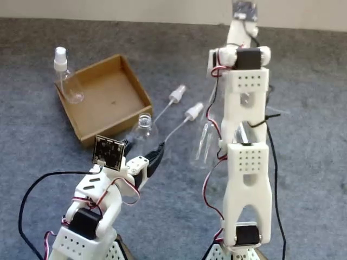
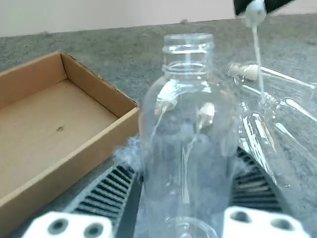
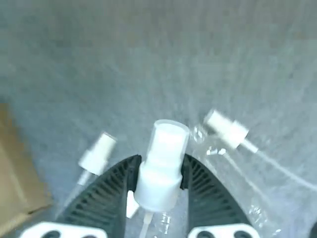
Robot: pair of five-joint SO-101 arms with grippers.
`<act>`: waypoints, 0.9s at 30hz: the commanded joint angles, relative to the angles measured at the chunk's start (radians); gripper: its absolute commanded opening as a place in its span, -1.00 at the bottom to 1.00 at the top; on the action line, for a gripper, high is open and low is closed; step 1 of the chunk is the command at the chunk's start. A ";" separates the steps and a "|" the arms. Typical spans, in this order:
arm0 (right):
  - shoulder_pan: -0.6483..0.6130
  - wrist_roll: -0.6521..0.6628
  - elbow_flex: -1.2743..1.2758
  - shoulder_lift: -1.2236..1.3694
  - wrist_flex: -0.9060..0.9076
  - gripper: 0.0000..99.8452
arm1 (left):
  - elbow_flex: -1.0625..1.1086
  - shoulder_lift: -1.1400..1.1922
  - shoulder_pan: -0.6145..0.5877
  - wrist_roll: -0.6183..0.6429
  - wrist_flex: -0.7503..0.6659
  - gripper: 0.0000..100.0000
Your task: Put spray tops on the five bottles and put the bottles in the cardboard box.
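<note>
While clamped, bottle (image 2: 187, 148) stands upright (mouth seemingly up).

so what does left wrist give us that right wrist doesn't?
Left wrist, not right wrist: the open-necked bottle held in the left gripper, and the cardboard box floor.
Right wrist, not left wrist: how the right gripper sets both ribbed fingers against the held spray top.
Both: that spray top, a box edge, grey carpet, and two loose spray tops, which left wrist sees through the bottle.
</note>
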 commanded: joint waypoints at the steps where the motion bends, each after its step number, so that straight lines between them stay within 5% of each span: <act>1: 0.019 0.015 -0.156 -0.202 0.025 -0.91 | 0.033 -0.013 0.054 0.005 -0.092 -0.72; 13: 0.019 0.015 -0.122 -0.578 0.027 -0.91 | 0.050 -0.013 0.068 0.005 -0.120 -0.72; 27: 0.013 0.017 0.401 -1.078 0.022 -0.91 | 0.051 -0.013 0.070 0.005 -0.120 -0.72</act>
